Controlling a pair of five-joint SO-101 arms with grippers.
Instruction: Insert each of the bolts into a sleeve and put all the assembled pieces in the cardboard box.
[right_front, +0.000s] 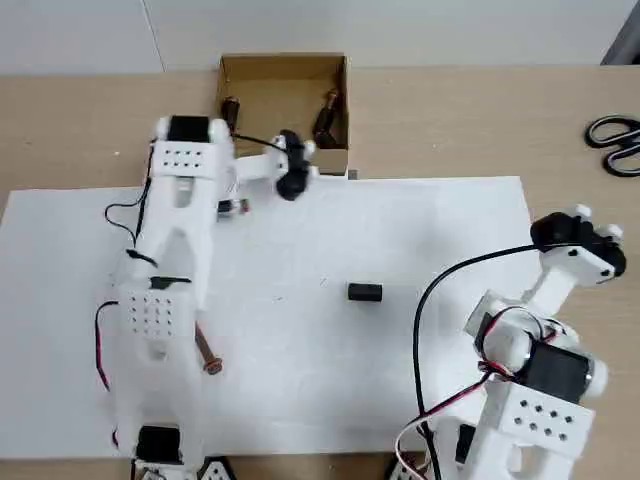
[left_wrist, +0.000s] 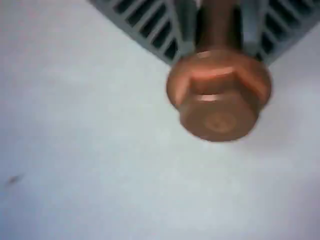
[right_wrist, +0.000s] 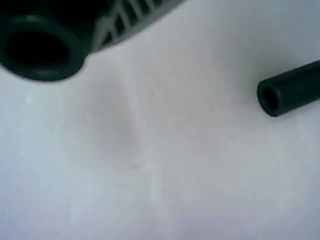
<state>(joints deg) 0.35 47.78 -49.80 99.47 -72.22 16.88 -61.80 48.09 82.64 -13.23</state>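
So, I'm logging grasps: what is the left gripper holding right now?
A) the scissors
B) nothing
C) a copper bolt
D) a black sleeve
C: the left gripper is shut on the copper bolt, whose hex head points toward its wrist camera.

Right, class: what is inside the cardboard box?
Two dark pieces lie in the box, one near each side wall. An arm covers part of its near edge, hiding the floor there.

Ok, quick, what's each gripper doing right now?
Left gripper: closed on a copper bolt.
Right gripper: closed on a black sleeve.
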